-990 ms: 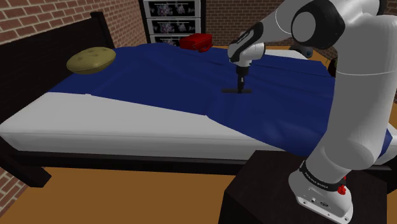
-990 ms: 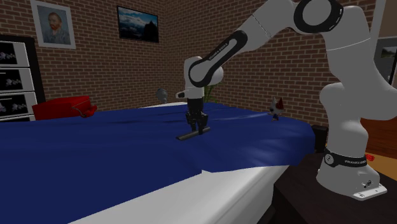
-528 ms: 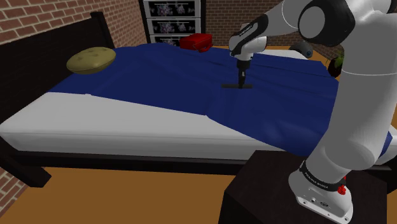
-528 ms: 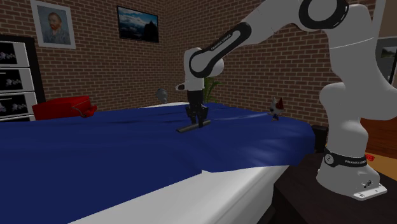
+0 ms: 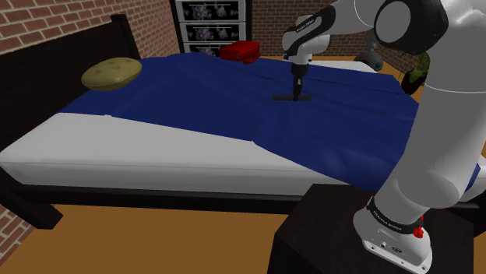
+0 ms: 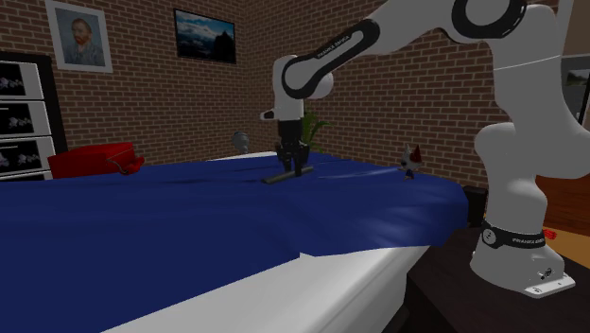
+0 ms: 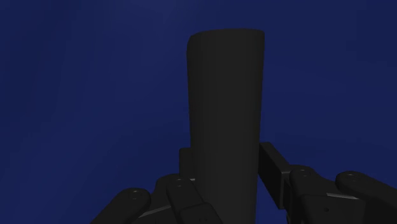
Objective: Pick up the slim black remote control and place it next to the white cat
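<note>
- Wide run of bare blue cover (image 5: 195, 101) toward the shoulder view's left of the gripper (image 5: 297, 93), reaching as far as an olive cushion (image 5: 111, 74) beside the dark headboard (image 5: 54, 70).
- Along the near edge, white mattress side (image 5: 156, 167), well apart from the gripper; cover draped over the corner just beside the stand (image 5: 350, 241).
- At the bed's far edge, a red case (image 5: 239, 52), near the arm but apart from it.
- In the second exterior view, a small pale figure with a red tip (image 6: 408, 161) near the bed's far corner, well apart from the gripper (image 6: 289, 168), with bare cover between them.
- Fingers (image 7: 273, 167) drawn in to a narrow gap, pinching the slim black remote (image 7: 226, 108) from both sides, crosswise to its length.
- Remote (image 5: 292, 98) roughly level, low over the cover on the far half of the bed; touching the cloth or just clear of it, cannot tell.
</note>
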Tool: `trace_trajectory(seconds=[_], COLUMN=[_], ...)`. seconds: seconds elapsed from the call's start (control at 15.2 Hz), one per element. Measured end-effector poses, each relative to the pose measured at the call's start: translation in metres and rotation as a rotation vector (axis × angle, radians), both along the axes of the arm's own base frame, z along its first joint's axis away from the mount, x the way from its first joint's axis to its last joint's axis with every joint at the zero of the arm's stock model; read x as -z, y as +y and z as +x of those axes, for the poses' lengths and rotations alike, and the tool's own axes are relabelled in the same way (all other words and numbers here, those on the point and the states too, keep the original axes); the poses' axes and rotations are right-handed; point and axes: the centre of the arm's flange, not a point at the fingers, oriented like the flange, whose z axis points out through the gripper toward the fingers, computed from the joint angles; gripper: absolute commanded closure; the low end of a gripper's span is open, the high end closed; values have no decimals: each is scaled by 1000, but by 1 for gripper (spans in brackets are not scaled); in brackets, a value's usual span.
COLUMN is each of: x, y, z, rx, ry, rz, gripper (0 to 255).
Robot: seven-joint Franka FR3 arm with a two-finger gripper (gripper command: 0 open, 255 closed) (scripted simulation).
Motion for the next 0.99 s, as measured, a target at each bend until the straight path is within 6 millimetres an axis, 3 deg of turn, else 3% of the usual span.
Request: trace_trajectory(seconds=[0.99], x=[-79], y=[0], z=[1], rx=[0], ry=[0], rz=[0], gripper=[255])
